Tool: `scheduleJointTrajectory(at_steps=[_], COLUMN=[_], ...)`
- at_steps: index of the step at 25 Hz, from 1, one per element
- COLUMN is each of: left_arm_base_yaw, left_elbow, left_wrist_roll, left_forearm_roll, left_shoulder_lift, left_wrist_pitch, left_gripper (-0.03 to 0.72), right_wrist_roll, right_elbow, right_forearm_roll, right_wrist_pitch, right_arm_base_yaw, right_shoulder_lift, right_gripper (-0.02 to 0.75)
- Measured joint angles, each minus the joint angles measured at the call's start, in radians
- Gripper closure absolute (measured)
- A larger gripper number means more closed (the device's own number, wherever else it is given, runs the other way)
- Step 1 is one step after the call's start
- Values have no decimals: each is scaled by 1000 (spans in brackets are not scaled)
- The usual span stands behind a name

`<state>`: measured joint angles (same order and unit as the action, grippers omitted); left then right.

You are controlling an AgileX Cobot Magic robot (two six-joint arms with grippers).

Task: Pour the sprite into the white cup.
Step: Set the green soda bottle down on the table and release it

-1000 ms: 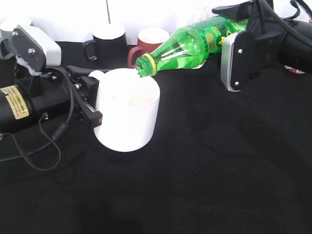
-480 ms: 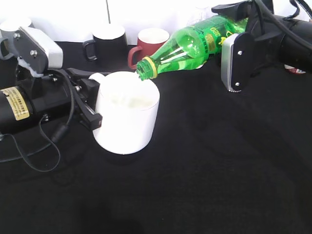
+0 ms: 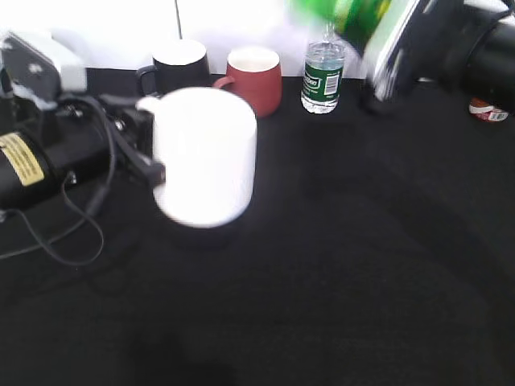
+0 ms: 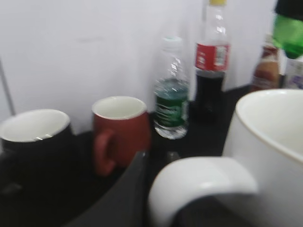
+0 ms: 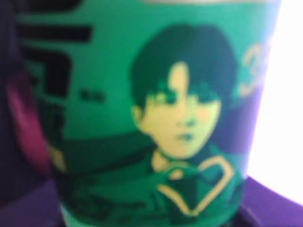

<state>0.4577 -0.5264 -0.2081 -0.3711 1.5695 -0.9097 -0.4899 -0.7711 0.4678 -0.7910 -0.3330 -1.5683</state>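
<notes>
The white cup [image 3: 205, 157] is blurred and stands roughly upright at centre left. My left gripper [image 3: 149, 145] is shut on its loop handle [image 4: 203, 182], with one dark finger [image 4: 123, 198] beside the handle. The cup's rim and wall [image 4: 272, 142] fill the right of the left wrist view. The sprite [image 3: 346, 16] is blurred at the top edge, far above and to the right of the cup, held in my right gripper [image 3: 378, 40]. Its green label [image 5: 142, 118] fills the right wrist view. A bit of the sprite [image 4: 289, 30] shows in the left wrist view.
A black mug [image 3: 179, 64], a red mug [image 3: 253, 76] and a clear water bottle [image 3: 323, 68] stand at the back by the white wall. A cola bottle [image 4: 211, 61] and a brown bottle [image 4: 265, 71] stand to the right of them. The lower part of a red-labelled bottle shows at far right.
The sprite has swung up and to the right, away from the cup's rim, to the top of the view. The cup has risen and moved slightly left in my left gripper.
</notes>
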Motion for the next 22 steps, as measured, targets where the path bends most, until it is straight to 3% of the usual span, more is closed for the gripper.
scheduleJointTrajectory(at_steps=[3, 5, 8, 11, 14, 17, 22], left_arm_base_yaw=[0, -1, -93, -268, -372, -424, -430], left_elbow=[0, 0, 0, -27, -146, -298, -563], left_wrist_roll=[47, 125, 183, 186, 188, 189, 191], left_forearm_roll=[118, 227, 350, 384, 385, 385, 371], left_shoulder_lift=[0, 0, 5, 79, 205, 337, 561], left_wrist_pitch=[-24, -38, -75, -118, -119, -108, -64], left_gripper=[614, 614, 614, 614, 614, 614, 614], right_wrist_roll=[456, 603, 631, 630, 617, 555, 548], right_elbow=[0, 0, 0, 0, 0, 0, 0], right_forearm_roll=[-161, -223, -266, -316, -377, -417, -419], right_wrist_pitch=[-45, -36, 14, 36, 36, 36, 36], right_arm_base_yaw=[0, 0, 0, 0, 0, 0, 0], right_shoulder_lift=[0, 0, 0, 0, 0, 0, 0], right_gripper=[351, 351, 351, 351, 353, 353, 353])
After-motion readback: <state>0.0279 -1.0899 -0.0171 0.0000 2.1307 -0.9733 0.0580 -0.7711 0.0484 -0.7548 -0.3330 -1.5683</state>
